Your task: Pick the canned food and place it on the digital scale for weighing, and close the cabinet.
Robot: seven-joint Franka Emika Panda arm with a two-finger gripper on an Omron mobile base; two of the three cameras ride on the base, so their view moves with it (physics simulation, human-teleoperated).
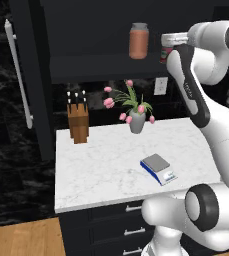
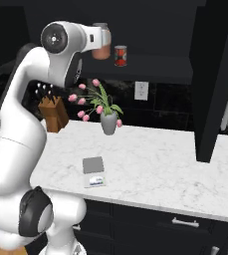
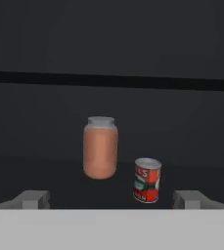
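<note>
Inside the open cabinet (image 1: pixel 86 30), dark navy with a long silver bar handle (image 1: pixel 17 70) on its swung-out door: the canned food (image 3: pixel 147 180), a short red-labelled tin with silver rims, upright on the lower shelf (image 2: pixel 145 67). Just beside it, apart and not touching, a taller terracotta jar (image 3: pixel 100 148) with a grey lid, also upright. In the hand view, tin to the right of the jar and nearer the camera.

Raised to shelf height and pointed into the cabinet, the gripper (image 3: pixel 112 199), fingers (image 3: pixel 33 199) spread wide and released, nothing between them; tin and jar both ahead of the fingertips, untouched. Seen from the right base view, white arm arched high over the counter, tin (image 2: pixel 120 55) standing clear to the right of the wrist.

Below, on the white marbled counter (image 1: pixel 106 170): the digital scale (image 1: pixel 158 168), blue-and-white with a grey square plate, bare, near the front edge. Further back, a grey vase of pink tulips (image 1: pixel 135 112) and a wooden knife block (image 1: pixel 78 119), well apart from the scale. Under the counter, dark drawers (image 1: pixel 131 220) with short silver handles.
</note>
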